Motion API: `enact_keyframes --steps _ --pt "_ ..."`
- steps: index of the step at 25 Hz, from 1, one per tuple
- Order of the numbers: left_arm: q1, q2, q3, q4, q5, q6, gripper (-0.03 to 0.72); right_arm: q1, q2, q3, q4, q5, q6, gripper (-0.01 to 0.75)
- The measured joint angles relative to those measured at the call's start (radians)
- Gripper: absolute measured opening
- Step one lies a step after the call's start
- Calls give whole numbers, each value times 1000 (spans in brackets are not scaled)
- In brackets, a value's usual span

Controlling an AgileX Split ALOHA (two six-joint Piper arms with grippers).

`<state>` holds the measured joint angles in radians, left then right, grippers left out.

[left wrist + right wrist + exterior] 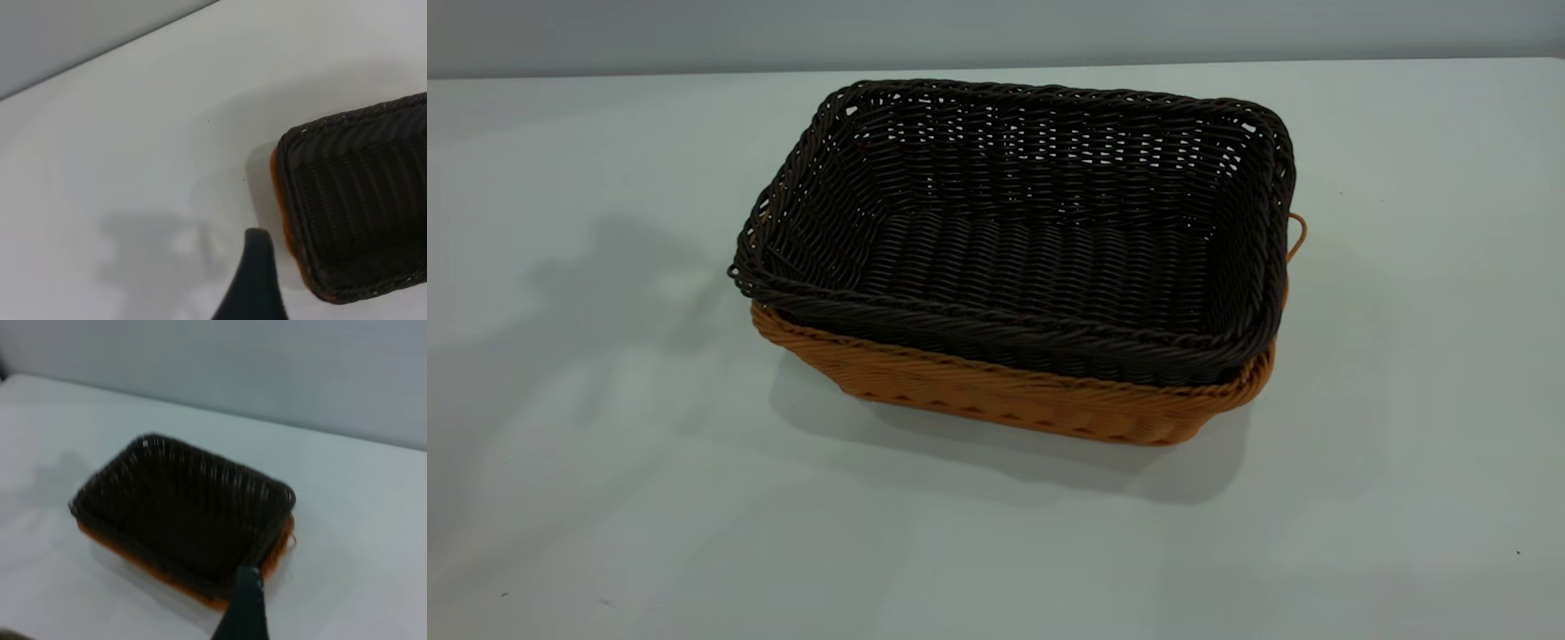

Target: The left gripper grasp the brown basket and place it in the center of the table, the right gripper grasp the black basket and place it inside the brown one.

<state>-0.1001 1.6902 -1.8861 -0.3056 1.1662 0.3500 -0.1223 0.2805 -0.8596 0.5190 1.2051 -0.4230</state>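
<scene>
The black basket [1032, 258] sits nested inside the brown basket [1005, 400] in the middle of the table [605, 498]. Only the brown one's front wall, rim and small loop [1298, 236] show. Neither gripper is in the exterior view. In the left wrist view one matte-black finger [257, 280] of the left gripper hangs above bare table, apart from the short end of the baskets [360, 207]. In the right wrist view one finger [245, 607] of the right gripper is in front of the near right corner of the baskets. Each finger stands alone and holds nothing.
The table's far edge meets a grey wall [996, 31] behind the baskets. Soft arm shadows lie on the table to the left of the baskets [631, 276]. Bare surface surrounds the baskets on all sides.
</scene>
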Motion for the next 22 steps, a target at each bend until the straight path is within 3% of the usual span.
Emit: enact_keyframes --steps 9,15,22 --pt "0 -42 44 2 0 -82 572 13 -156 191 -87 29 2 593" --pt "0 -163 222 -2 0 -103 572 15 -164 304 -192 5 24 593" --pt "0 -345 449 0 0 -104 572 71 -245 368 -202 -46 27 593"
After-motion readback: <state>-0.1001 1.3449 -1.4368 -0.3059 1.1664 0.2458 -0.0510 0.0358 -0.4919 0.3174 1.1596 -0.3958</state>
